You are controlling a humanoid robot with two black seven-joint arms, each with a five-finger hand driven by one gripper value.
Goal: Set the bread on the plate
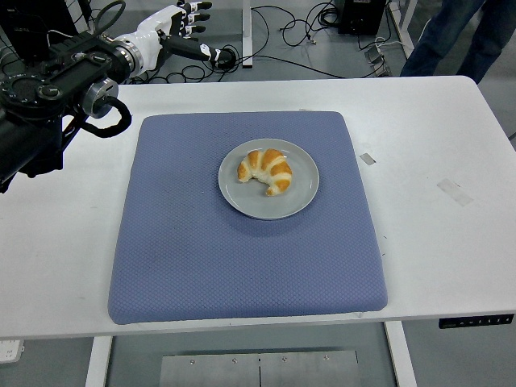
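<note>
A golden croissant (266, 170) lies on a round grey plate (299, 198) in the middle of the blue mat (201, 258). My left hand (187, 31) is raised at the top left, beyond the table's far edge, well away from the plate. Its fingers are spread and hold nothing. My left arm (60, 89) comes in from the left edge. My right arm is out of view.
The white table (435, 242) carries bits of tape (454, 191) at the right. Cables lie on the floor beyond the far edge. A person's legs (455, 36) stand at the top right.
</note>
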